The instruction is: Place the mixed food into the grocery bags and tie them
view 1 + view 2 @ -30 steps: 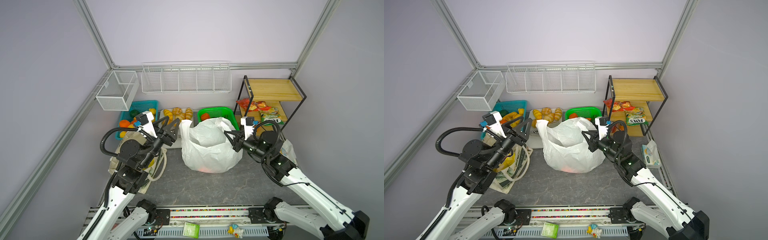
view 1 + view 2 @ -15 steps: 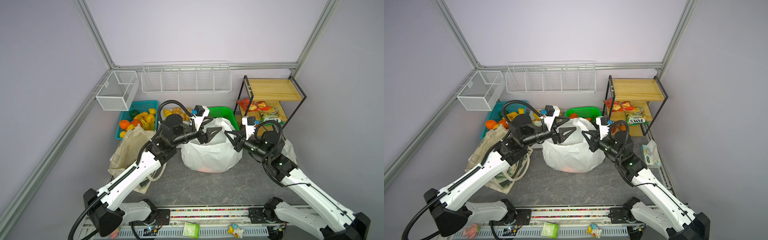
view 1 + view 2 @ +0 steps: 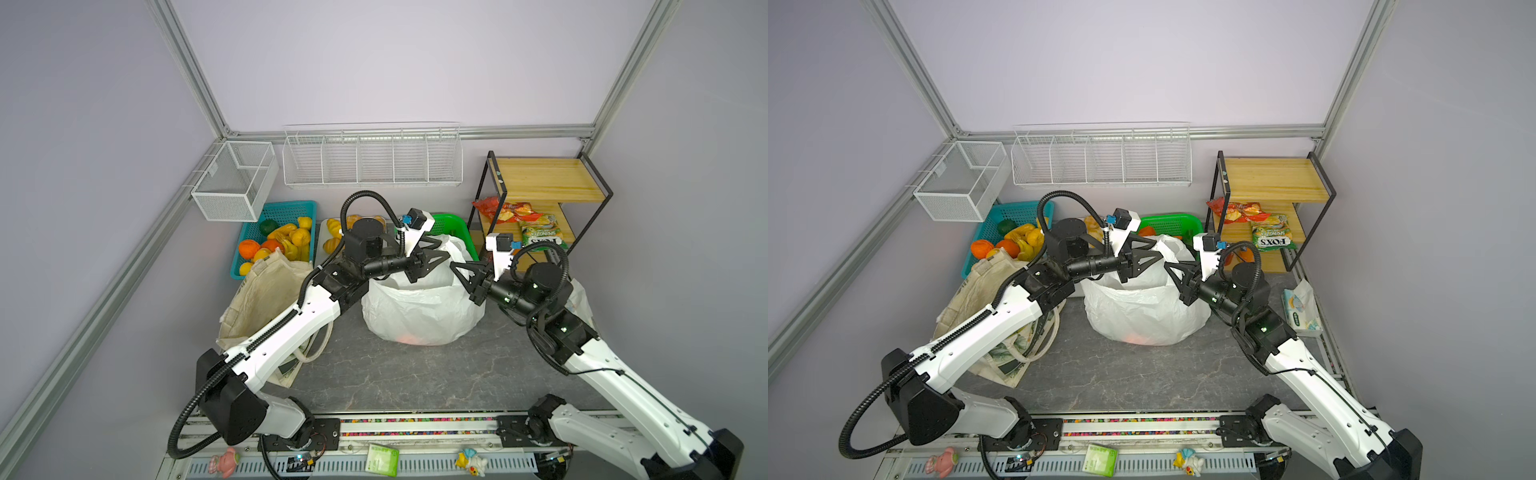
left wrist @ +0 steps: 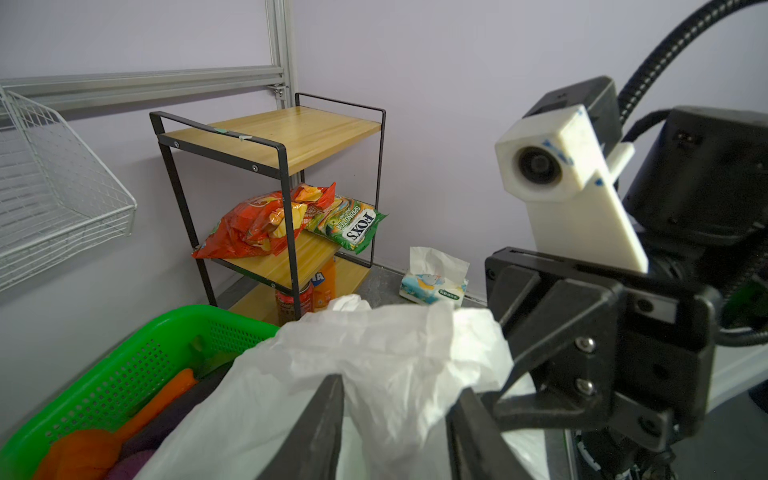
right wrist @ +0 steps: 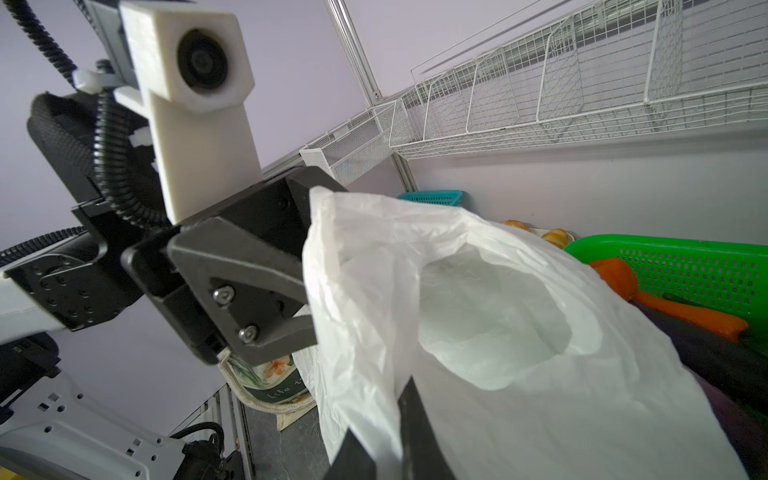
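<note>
The white plastic bag (image 3: 419, 307) (image 3: 1142, 311) stands mid-table with something red showing through its bottom. My left gripper (image 3: 446, 257) (image 3: 1158, 254) (image 4: 401, 384) is at the bag's far rim. Its jaws stand apart, with a bunched handle between them. My right gripper (image 3: 454, 266) (image 3: 1168, 266) (image 5: 386, 411) is shut on the same handle and holds it up. The cream canvas tote (image 3: 266, 291) (image 3: 980, 286) slumps on the left under my left arm. An orange carrot (image 4: 162, 399) (image 5: 685, 311) and a dark purple vegetable (image 4: 166, 419) lie in the green basket (image 3: 453, 226) (image 4: 124, 365) behind the bag.
A teal basket (image 3: 282, 208) of oranges and lemons and a tray of croissants (image 3: 332, 237) sit at the back left. The wooden shelf (image 3: 540, 183) at the back right holds a red packet and a FOX'S packet. A tissue packet (image 3: 1300, 307) lies at the right edge. Wire baskets (image 3: 374, 158) hang on the wall.
My left arm has swung from above the tote across to the plastic bag, and its jaws have narrowed around the far handle. The right gripper has kept its hold.
</note>
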### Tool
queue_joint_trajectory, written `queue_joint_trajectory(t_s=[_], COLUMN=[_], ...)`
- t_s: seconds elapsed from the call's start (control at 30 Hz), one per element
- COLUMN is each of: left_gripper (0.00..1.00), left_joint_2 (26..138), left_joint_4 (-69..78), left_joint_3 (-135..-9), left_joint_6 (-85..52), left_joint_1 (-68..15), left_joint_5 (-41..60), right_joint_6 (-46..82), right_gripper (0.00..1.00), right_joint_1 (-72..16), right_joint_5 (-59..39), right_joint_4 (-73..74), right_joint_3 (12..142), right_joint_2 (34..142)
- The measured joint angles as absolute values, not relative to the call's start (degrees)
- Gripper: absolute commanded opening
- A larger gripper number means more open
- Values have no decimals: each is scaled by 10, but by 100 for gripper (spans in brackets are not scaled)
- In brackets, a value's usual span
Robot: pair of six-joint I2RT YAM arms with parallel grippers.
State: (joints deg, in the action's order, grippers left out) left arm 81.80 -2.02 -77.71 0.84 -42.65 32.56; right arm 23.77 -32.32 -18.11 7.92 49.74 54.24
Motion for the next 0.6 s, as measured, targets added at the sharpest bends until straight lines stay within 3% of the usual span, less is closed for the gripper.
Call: queue_joint_trajectory(t_s=[0.07, 0.1, 0.17, 0.2, 0.27, 0.4, 0.6], left_gripper=[14, 10, 3, 0, 0, 0, 0], left_joint_2=[819, 819, 819, 818, 815, 810, 810], left_joint_4=[-20, -20, -22, -25, -35, -61, -85], left_joint_3=[-780, -780, -780, -781, -781, -789, -814], left_joint_6=[8, 7, 4, 2, -6, -37, -103], left_joint_1=[-426, -426, -424, -423, -420, -415, -415], left_joint_5=[329, 331, 334, 336, 339, 347, 355], right_joint_6=[236, 233, 218, 205, 165, 70, -27], right_gripper=[15, 23, 53, 63, 80, 100, 91], right_joint_1=[-323, -323, -323, -323, -323, -325, -363], right_joint_5=[-181, -180, -169, -159, -132, -92, -70], right_joint_4=[79, 76, 57, 42, 16, -16, 4], right_joint_3=[497, 498, 500, 504, 507, 498, 468], right_joint_2=[542, 542, 542, 542, 536, 497, 479])
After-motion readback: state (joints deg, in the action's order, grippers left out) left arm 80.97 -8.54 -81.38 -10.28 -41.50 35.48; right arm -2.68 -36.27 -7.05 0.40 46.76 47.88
